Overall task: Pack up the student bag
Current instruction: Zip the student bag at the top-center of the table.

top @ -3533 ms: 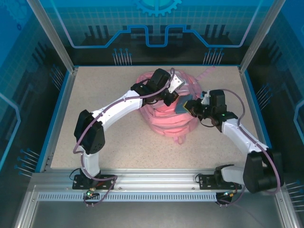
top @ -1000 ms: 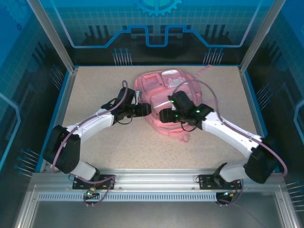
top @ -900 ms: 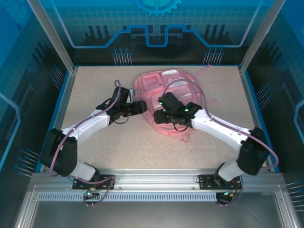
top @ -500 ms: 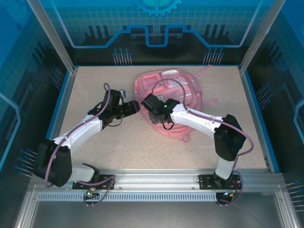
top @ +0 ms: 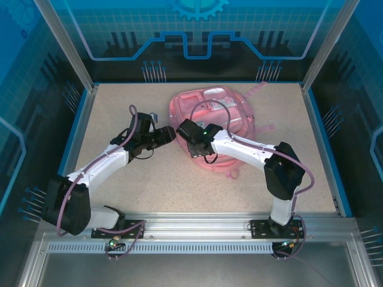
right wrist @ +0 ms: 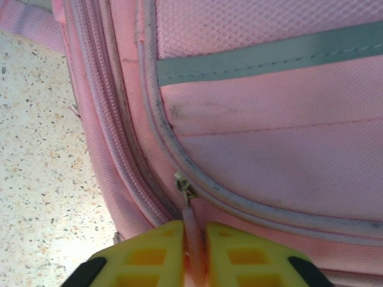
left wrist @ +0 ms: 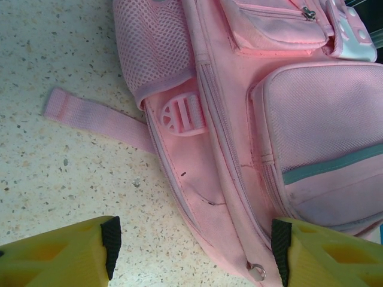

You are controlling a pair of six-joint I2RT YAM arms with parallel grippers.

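The student bag (top: 224, 110), a soft pink backpack, lies flat at the back middle of the table. My right gripper (top: 192, 142) reaches across it to its left edge. In the right wrist view the right gripper (right wrist: 194, 251) is shut on a pink zipper pull tab (right wrist: 191, 224) hanging from a metal slider (right wrist: 184, 190) on the student bag (right wrist: 269, 119). My left gripper (top: 170, 134) hovers just left of the bag. Its jaws (left wrist: 195, 254) stand wide open, with the student bag's (left wrist: 299, 119) edge and a metal zipper ring (left wrist: 258, 272) between the pads, untouched.
A loose pink strap (left wrist: 90, 113) lies on the speckled table (top: 119, 113) beside a plastic buckle (left wrist: 182, 113) and a mesh side pocket (left wrist: 155, 48). More straps trail at the bag's right (top: 266, 127) and back (top: 258, 89). Blue walls ring the table.
The bag, earlier bunched up between both grippers, now lies flat. The right gripper slid left across it to its left edge; the left gripper drew back to the left.
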